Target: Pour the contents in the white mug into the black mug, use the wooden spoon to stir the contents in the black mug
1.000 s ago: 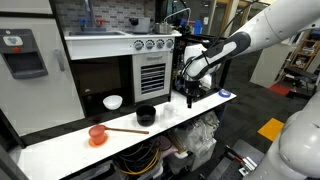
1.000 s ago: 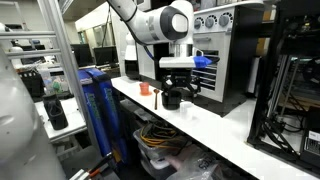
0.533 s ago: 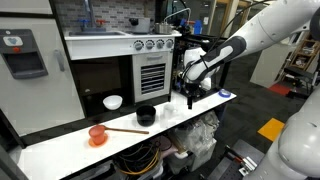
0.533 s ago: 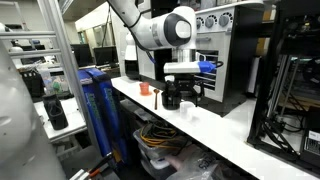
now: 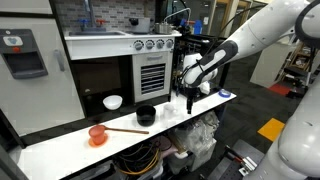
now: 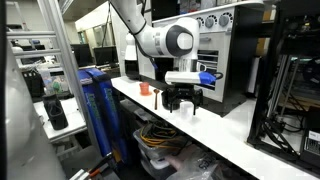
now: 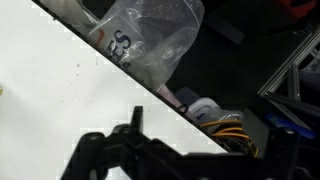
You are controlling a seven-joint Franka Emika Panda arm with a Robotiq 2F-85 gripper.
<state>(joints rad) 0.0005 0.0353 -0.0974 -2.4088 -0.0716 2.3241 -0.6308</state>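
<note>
White bowl [image 5: 113, 101] sits untouched toward the back edge of the table [image 5: 60, 148], close to the dark cabinet front. It is small, squat and bowl-like, and I cannot make out what is in it from here. The black mug [image 5: 146, 115] stands near it, a little closer to the middle of the table. The wooden spoon [image 5: 126, 130] lies flat along the front edge, one end by an orange cup [image 5: 97, 134].

The end effector [image 5: 190, 96] hangs over the other end of the table, close to the white mug, jaws spread and holding nothing. The wrist view shows only bare table and its edge, with a plastic bag [image 7: 150, 40] below.

To my eye the pour has not yet begun — this is the approach. The next move calls for moving in to the white mug, coming down over its rim or side, and closing gently — a cup looks easy to tip or let slip.
</note>
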